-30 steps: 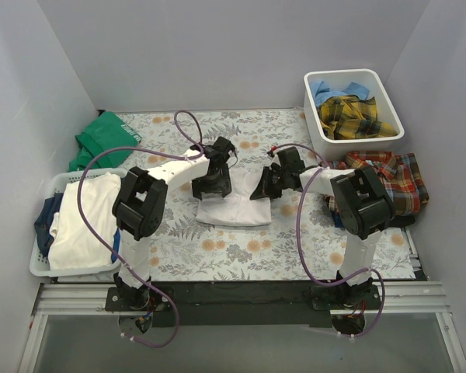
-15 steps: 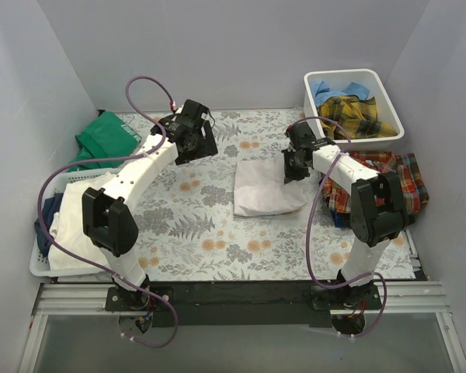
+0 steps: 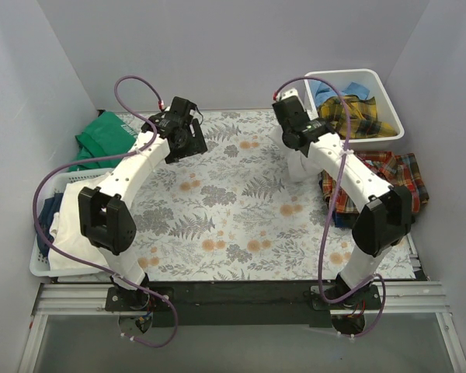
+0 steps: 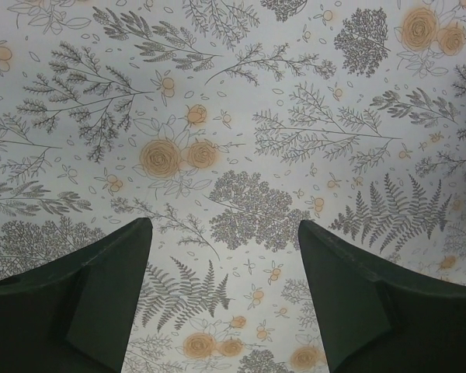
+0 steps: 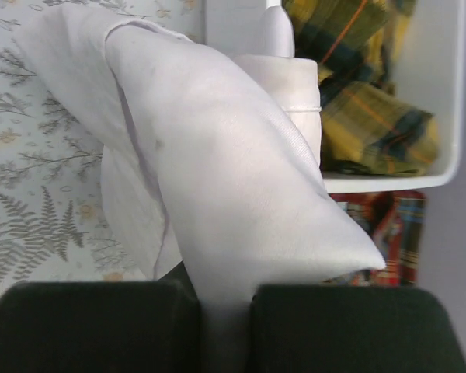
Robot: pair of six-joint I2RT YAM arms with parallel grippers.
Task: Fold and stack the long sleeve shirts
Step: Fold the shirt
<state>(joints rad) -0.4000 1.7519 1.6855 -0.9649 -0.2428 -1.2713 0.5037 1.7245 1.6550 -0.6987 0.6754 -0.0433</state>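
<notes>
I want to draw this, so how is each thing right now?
Folded white cloth shirt: hanging, pinched by right end effector.
Left end effector: open, empty.
Yellow-dark plaid shirt: crumpled in white plastic bin.
Light blue shirt: crumpled in same bin.
Red-orange-navy plaid shirt: lying folded on stack of clothes.

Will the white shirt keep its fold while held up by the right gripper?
Probably floppy: the white shirt sags and bulges from the right gripper. It looks light, pinched by one edge. Layers hang loose, so the fold may open.
</notes>
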